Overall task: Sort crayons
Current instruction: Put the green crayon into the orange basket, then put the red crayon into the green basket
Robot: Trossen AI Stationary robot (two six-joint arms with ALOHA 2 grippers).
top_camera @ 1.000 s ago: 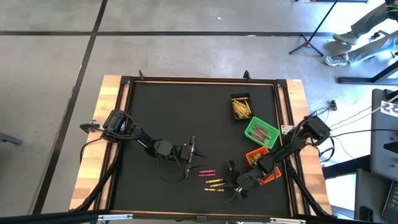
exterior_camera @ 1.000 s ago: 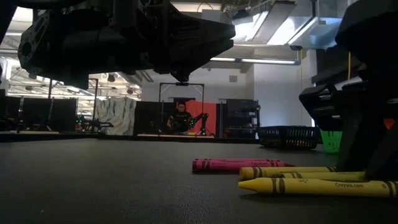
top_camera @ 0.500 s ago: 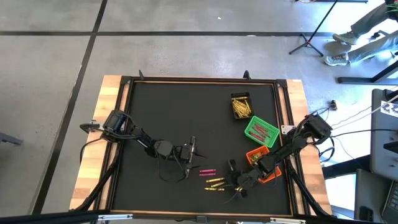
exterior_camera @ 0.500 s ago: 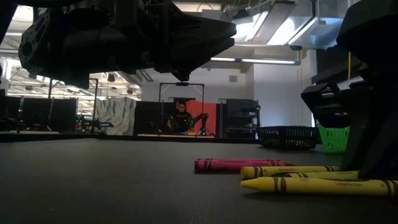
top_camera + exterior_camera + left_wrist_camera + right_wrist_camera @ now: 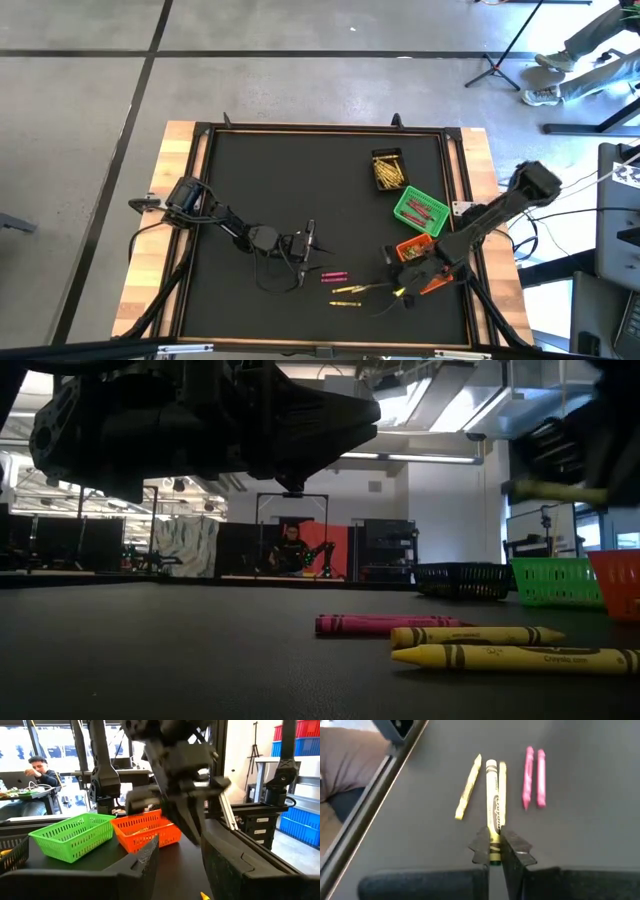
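Gripping yellow crayon [image 5: 492, 812], right gripper [image 5: 495, 851] fingers clamped, raised beside orange bin [image 5: 420, 262]. Left gripper [image 5: 308, 238] fingers apart, near pink crayons [image 5: 333, 277] on surface [image 5: 290, 190].

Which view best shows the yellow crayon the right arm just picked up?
The right wrist view: the yellow paper-wrapped crayon sits clamped end-on in the right gripper, its jaws shut on it. The low view shows it blurred, the high view a sliver; the left wrist view doesn't clearly show it.

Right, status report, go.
Right gripper shut on a yellow crayon, lifted off the mat. Left gripper open, waiting mid-table. Two yellow and two pink crayons left. Nothing in the way.
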